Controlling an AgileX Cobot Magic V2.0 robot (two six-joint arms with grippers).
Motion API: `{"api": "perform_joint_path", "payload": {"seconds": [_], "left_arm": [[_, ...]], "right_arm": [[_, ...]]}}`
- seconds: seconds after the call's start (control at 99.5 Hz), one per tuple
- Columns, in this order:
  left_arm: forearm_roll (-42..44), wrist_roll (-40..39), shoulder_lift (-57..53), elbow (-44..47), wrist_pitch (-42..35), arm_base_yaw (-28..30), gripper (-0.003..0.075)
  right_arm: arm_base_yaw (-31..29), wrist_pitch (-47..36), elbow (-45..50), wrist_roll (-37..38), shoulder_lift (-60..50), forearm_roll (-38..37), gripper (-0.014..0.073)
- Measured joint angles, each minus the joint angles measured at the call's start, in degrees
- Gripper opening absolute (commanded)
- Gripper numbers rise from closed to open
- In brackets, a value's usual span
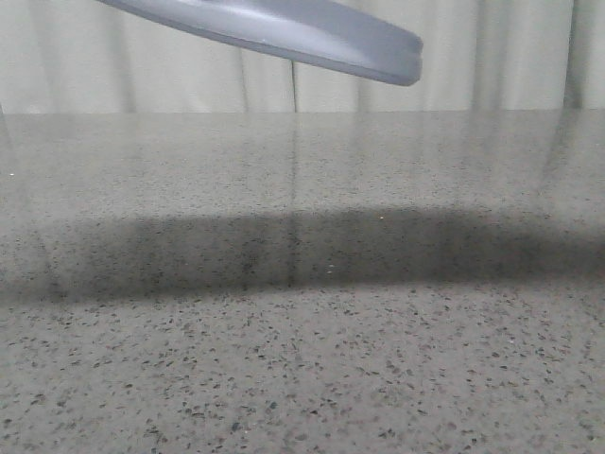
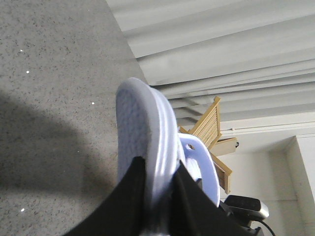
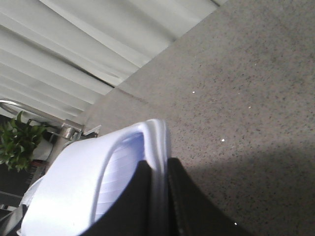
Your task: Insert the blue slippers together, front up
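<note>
Each gripper holds one pale blue slipper in the air. In the left wrist view my left gripper is shut on the sole edge of a slipper, whose textured underside faces the table and whose strap is on the far side. In the right wrist view my right gripper is shut on the sole edge of the other slipper, showing its wide strap and ribbed footbed. In the front view only the sole of one slipper shows at the top edge; which slipper it is I cannot tell. No gripper shows there.
The grey speckled table carries a wide dark shadow across its middle. White curtains hang behind it. The left wrist view shows a wooden rack and a black device off the table; a potted plant shows in the right wrist view.
</note>
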Motion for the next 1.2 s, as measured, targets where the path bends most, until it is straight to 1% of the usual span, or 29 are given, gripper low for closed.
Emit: {"api": "perform_joint_path", "payload": {"seconds": [0.311, 0.482, 0.733, 0.924, 0.934, 1.065, 1.135, 1.196], "left_arm": [[-3.75, 2.27, 0.95, 0.00, 1.01, 0.00, 0.0016], [-6.76, 4.88, 2.70, 0.00, 2.23, 0.00, 0.0016], [-8.10, 5.24, 3.40, 0.00, 2.23, -0.44, 0.0016], [-8.45, 5.71, 3.40, 0.00, 1.50, -2.00, 0.0016], [-8.45, 6.62, 3.40, 0.00, 1.14, -2.26, 0.0016], [-8.48, 7.87, 3.40, 0.00, -0.06, -2.34, 0.0016], [-8.48, 8.10, 3.40, 0.00, -0.97, -2.39, 0.0016], [-8.37, 8.15, 3.40, 0.00, -1.40, -2.39, 0.0016]], "right_arm": [[-0.28, 2.63, 0.00, -7.62, 4.30, 6.37, -0.0107], [-0.37, 3.26, 0.00, -9.98, 6.17, 7.58, -0.0107], [-0.57, 5.50, 0.00, -14.51, 8.27, 10.79, -0.0107], [-0.71, 7.23, -0.02, -17.54, 9.46, 11.61, -0.0107], [-0.71, 7.23, -0.02, -19.15, 9.56, 12.25, -0.0106], [-0.71, 7.36, -0.13, -20.72, 9.56, 12.69, -0.0106], [-0.71, 7.36, -0.12, -21.42, 9.56, 12.76, -0.0083], [-0.71, 7.36, -0.12, -22.27, 9.56, 12.76, -0.0027]]}}
